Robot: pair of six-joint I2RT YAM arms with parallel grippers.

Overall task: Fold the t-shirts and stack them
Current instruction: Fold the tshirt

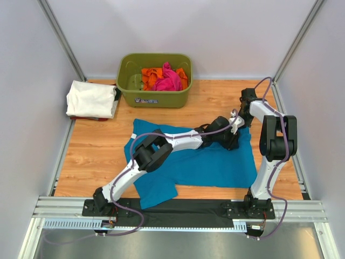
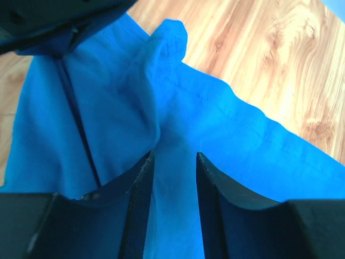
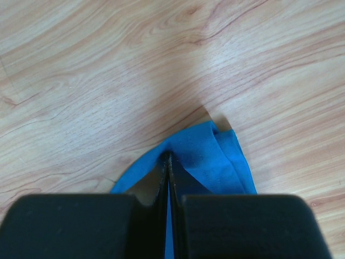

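A teal-blue t-shirt point(image 1: 215, 164) lies spread on the wooden table. My right gripper point(image 1: 237, 123) is shut on its far right corner, and the pinched cloth point(image 3: 210, 156) bunches around the closed tips point(image 3: 168, 157). My left arm reaches across the shirt to the same corner. The left gripper point(image 2: 173, 162) stands over a raised fold of the blue cloth point(image 2: 226, 135), jaws apart, with fabric showing in the gap. A folded white t-shirt point(image 1: 90, 99) rests at the far left. Pink point(image 1: 168, 80) and orange point(image 1: 152, 77) t-shirts lie crumpled together.
The pink and orange shirts sit in an olive-green tub point(image 1: 156, 98) at the back centre. Grey walls and metal frame posts close in the table on three sides. A black mat point(image 1: 183, 208) runs along the near edge between the arm bases.
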